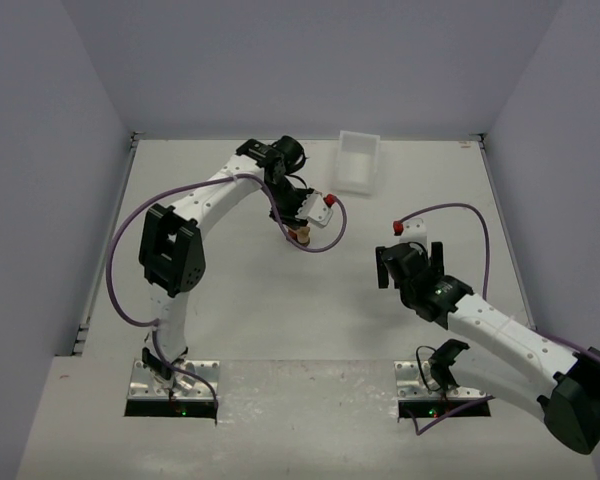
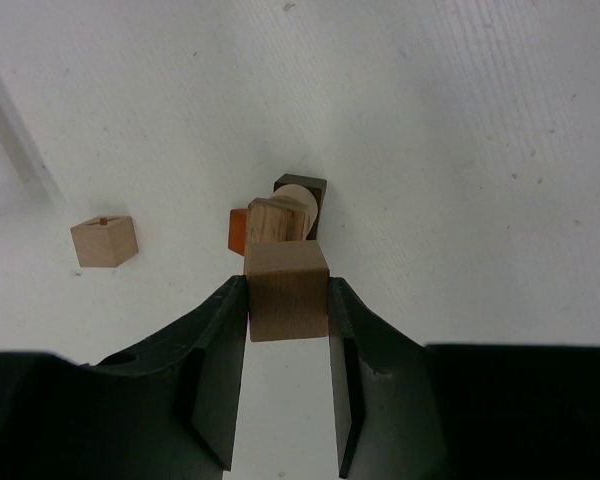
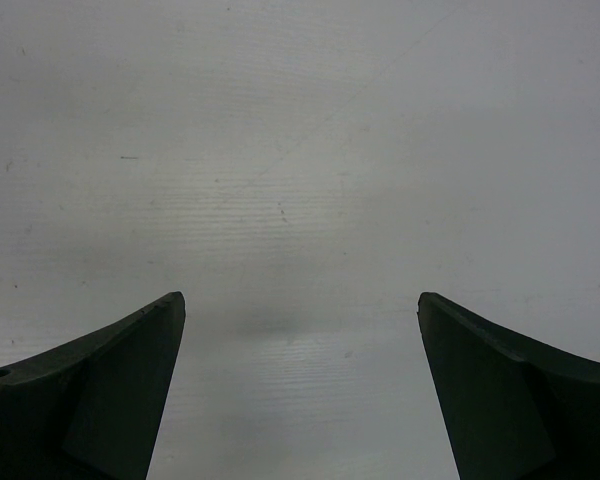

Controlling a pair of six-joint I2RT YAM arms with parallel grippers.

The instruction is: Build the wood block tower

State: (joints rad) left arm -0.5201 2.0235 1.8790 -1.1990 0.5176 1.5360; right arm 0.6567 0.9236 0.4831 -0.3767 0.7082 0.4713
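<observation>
In the left wrist view my left gripper [image 2: 288, 284] is shut on a tan wooden cube [image 2: 286, 308]. It holds the cube just above a small stack [image 2: 280, 220] made of a dark brown block [image 2: 310, 187], an orange block [image 2: 237, 231] and a light tan block with a round piece. I cannot tell whether the cube touches the stack. In the top view the left gripper [image 1: 299, 222] is at mid-table over the stack [image 1: 302, 238]. My right gripper [image 1: 405, 266] is open and empty over bare table [image 3: 300, 300].
A loose tan cube [image 2: 104, 241] lies on the table left of the stack. A white rectangular tray [image 1: 358, 162] stands at the back of the table. Grey walls enclose the table on three sides.
</observation>
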